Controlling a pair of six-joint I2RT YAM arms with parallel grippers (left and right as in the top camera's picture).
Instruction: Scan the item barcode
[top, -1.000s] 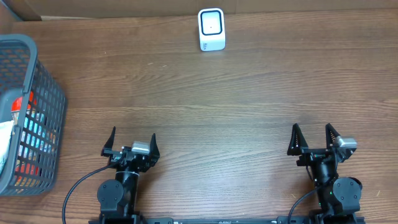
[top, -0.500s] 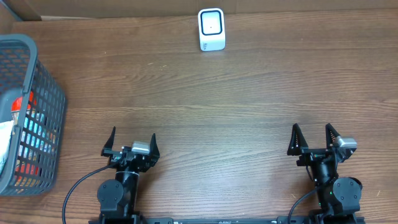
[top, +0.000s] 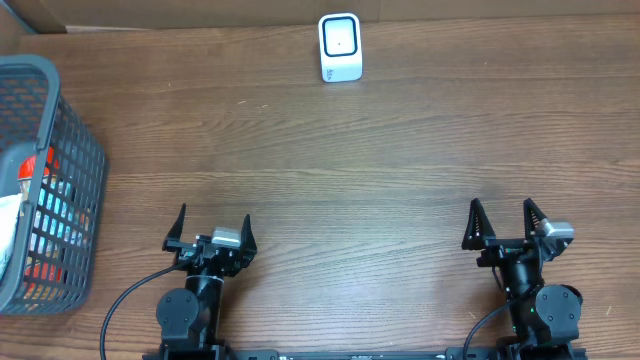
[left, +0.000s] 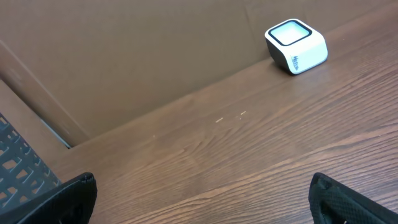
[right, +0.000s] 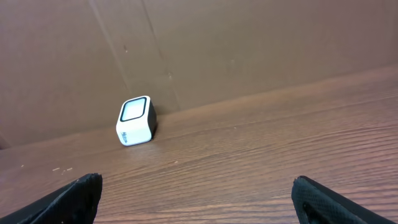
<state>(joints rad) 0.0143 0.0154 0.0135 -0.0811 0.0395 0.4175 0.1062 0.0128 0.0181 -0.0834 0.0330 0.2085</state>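
Note:
A small white barcode scanner (top: 340, 47) with a dark-rimmed window stands at the table's far edge, centre; it also shows in the left wrist view (left: 296, 45) and the right wrist view (right: 135, 121). Packaged items (top: 40, 215) in red, blue and white lie inside the grey mesh basket (top: 75, 120) at the far left; no barcode can be made out on them. My left gripper (top: 210, 226) hovers above the table near the front edge, open and empty, its jaws spread wide over bare wood. My right gripper (top: 504, 220) hovers at the front right, likewise open and empty.
A brown cardboard wall (left: 124, 56) runs along the back of the wooden table (top: 330, 170). The basket's corner (left: 18, 168) shows at the left of the left wrist view. Black cables (top: 125, 300) trail from the arm bases at the front.

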